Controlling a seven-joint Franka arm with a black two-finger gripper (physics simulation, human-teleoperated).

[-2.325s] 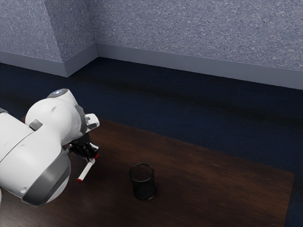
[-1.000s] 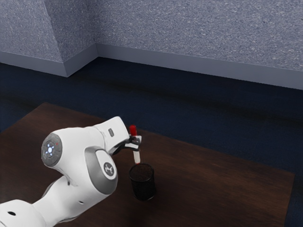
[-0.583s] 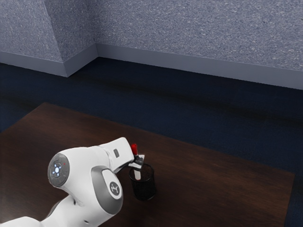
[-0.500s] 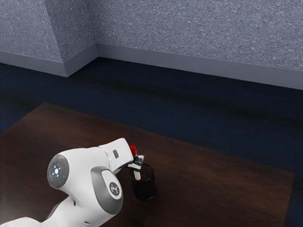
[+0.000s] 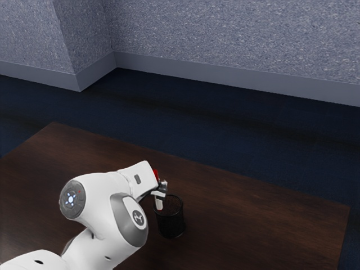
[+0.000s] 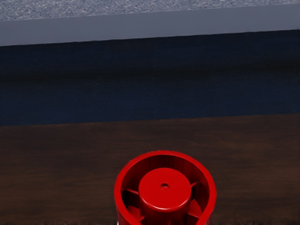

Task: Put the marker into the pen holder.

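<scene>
My gripper [image 5: 160,192] is at the near-left side of the pen holder's opening in the exterior view, shut on the marker. The white body of the marker [image 5: 159,204] points downward with a slight tilt, its lower end overlapping the left part of the opening. Its red end stands above my fingers, partly behind the hand. The black mesh pen holder [image 5: 171,224] is upright on the table. How deep the marker's tip reaches is hard to tell through the dark mesh. In the wrist view the marker's red end [image 6: 165,188] faces the camera.
The dark wooden table [image 5: 253,219] extends to the exterior view's right of the holder. Beyond its far edge lie the dark blue floor [image 5: 225,129] and a speckled wall [image 5: 225,34]. My arm comes in from the exterior view's lower left.
Since the earliest picture, my hand has carried the marker from the exterior view's left to the holder, turned it upright and lowered it. Over the last half second, hand and marker shifted slightly left and up.
</scene>
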